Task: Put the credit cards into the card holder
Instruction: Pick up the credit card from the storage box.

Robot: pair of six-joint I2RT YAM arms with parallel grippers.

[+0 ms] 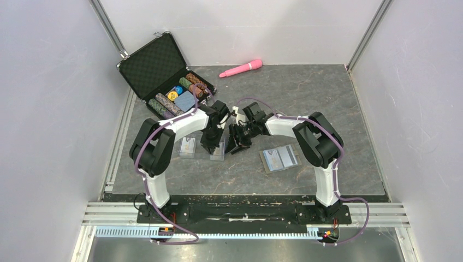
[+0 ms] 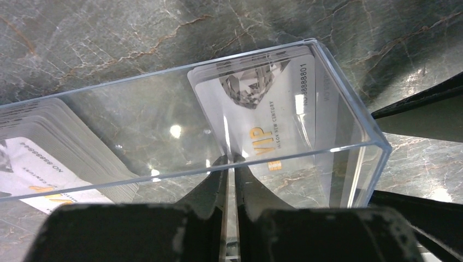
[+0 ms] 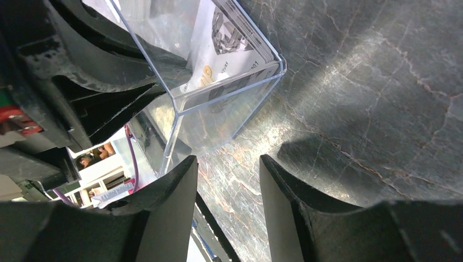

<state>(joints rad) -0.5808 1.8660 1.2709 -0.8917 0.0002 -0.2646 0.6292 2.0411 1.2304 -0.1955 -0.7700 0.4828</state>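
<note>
Closest to the lens, the left gripper [image 2: 231, 166] has its fingers pressed together inside the clear box [image 2: 136, 131], close by the right-hand cards. At the box's right end we see a stack of credit cards [image 2: 273, 103], VIP lettering showing. A second stack [image 2: 43, 158] sits off to the left, seen through the plastic; it lies in clear plastic, though whether in a box of its own, we cannot tell.

Over on the other side, the right gripper [image 3: 228, 180] hangs just beside the box's corner, jaws spread, nothing between them.

We judge this to be the fetching step: the left fingers in the box, no card lifted out yet. The card holder [image 1: 280, 158] lies opened flat on the table [image 1: 327, 109], near the right arm and well apart from the cards. For the next move we'd want the spread jaws to clear the rim, close on the edge of the top card alone rather than the whole stack, then carry it across to a slot.

Now the count: two stacks of cards, too thin to number singly; one card holder; clear boxes, at least one, whether a second we cannot tell; two grippers; one black case [image 1: 155, 65] of chips; one pink object [image 1: 241, 68] at the back.
</note>
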